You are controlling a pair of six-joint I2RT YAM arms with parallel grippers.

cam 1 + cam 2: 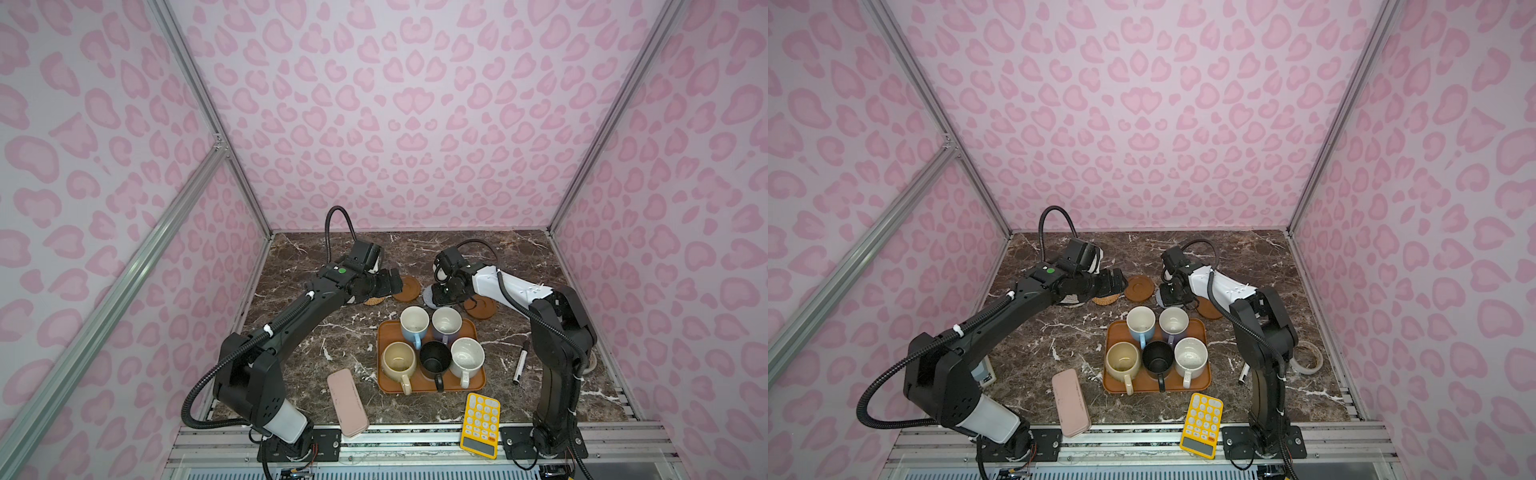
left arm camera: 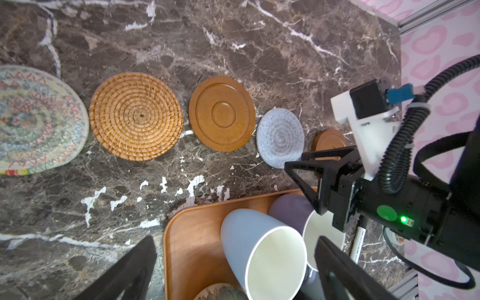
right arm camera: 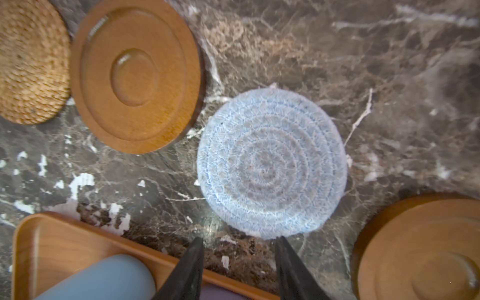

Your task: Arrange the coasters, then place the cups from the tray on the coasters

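Note:
Five coasters lie in a row on the marble behind the tray: off-white woven, tan rattan, brown rimmed, grey-blue woven and a second brown one. The orange-brown tray holds the light blue, lavender, cream-yellow, black and speckled white cups. My left gripper hovers wide open behind the light blue cup, empty. My right gripper stands partly open at the grey-blue coaster's edge, with only marble between its fingers.
A pink case lies at the front left of the tray and a yellow calculator at the front edge. A marker and a tape roll sit beside the right arm's base. Pink walls enclose the table.

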